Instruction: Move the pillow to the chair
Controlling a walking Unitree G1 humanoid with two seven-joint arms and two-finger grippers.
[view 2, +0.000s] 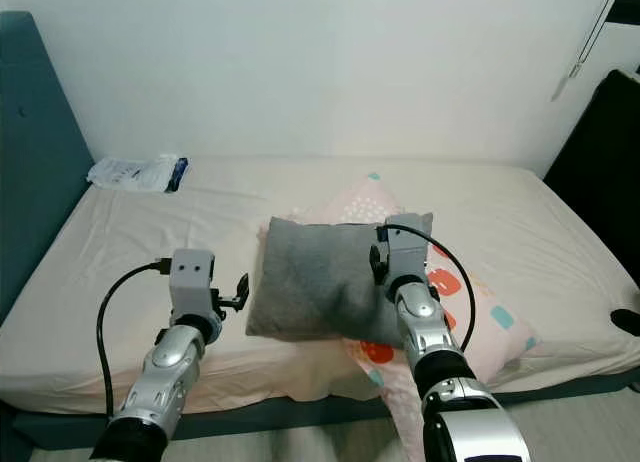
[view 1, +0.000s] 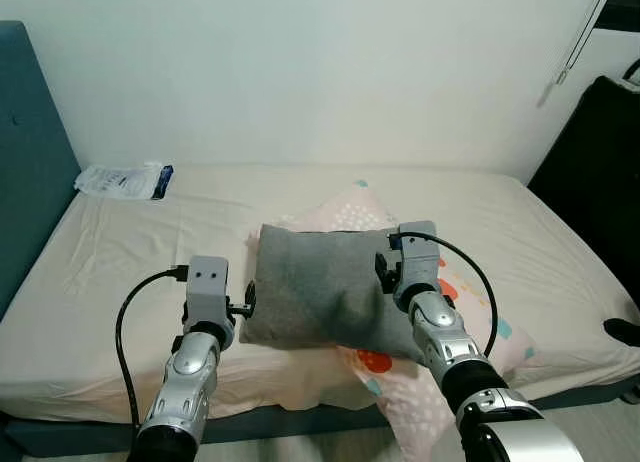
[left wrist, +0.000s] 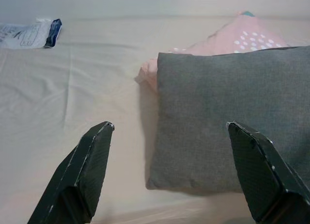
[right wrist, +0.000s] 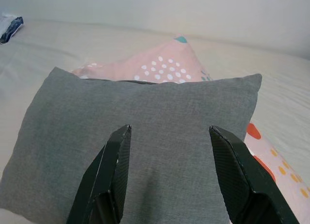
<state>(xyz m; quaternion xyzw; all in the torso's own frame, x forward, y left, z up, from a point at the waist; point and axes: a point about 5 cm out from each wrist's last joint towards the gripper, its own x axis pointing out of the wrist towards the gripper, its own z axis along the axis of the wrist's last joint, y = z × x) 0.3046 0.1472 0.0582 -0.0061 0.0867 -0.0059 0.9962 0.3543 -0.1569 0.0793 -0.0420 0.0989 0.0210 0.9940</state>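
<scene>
Right hand [right wrist: 169, 178] spread over grey pillow [view 1: 320, 287] | left hand [left wrist: 174, 173] spread, at pillow's left edge

Pillow [view 1: 325, 287] on blanket [view 1: 400, 367], mid-bed [view 1: 120, 282]; packet [view 1: 125, 180] far-left.

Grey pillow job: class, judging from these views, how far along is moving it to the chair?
Done: nothing; the grey fabric pillow lies on the beige-sheeted bed, atop a pink patterned blanket. In hand: the left gripper and right gripper, both open, flank it, ungripped. Left: grasp, lift, carry to the chair.
</scene>
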